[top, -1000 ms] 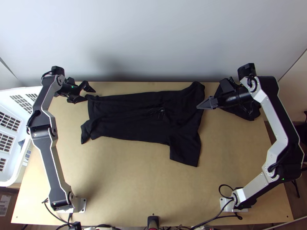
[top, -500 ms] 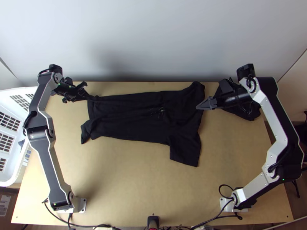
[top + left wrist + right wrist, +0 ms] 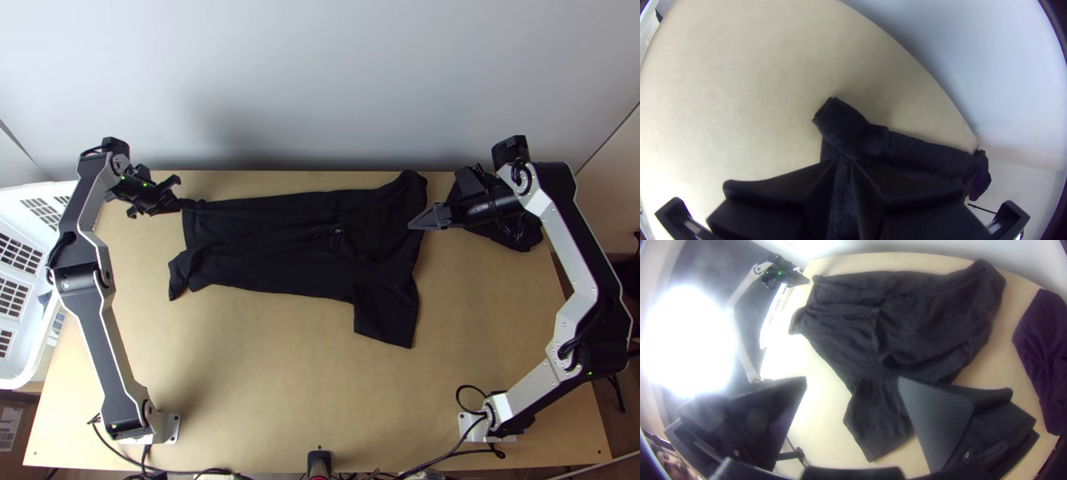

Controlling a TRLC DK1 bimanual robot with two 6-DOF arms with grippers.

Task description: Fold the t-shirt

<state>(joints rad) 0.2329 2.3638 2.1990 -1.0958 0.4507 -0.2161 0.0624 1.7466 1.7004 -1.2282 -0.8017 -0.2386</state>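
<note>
Left gripper (image 3: 843,161) is at the shirt's far hem corner, pinching cloth. Right gripper (image 3: 853,378) stands near the collar end, its two pads held wide apart with nothing between them. Shirt (image 3: 272,244) lies lengthwise across the table's (image 3: 264,368) far half, hem towards the basket (image 3: 46,352), one sleeve (image 3: 386,316) pointing at the near edge.

The step in hand looks to be squaring or taking up that hem corner. It would go best with a low, shallow grip on the turned flap (image 3: 840,120), catching every layer, then a light outward draw to flatten the ridges before any fold. Too hard a pull would likely drag the whole shirt askew.

Soft, matte black knit, it seems, apt to keep creases: long ridges run from the hem, and a crumple sits mid-body. Both hem corners end in stubby, rumpled lobes, while the near sleeve is a flat, blunt panel. Fine ribbing covers the right gripper's flat, wedge-shaped pad. Beyond the collar end lies a purple cloth (image 3: 1042,355), loosely heaped and smooth.
</note>
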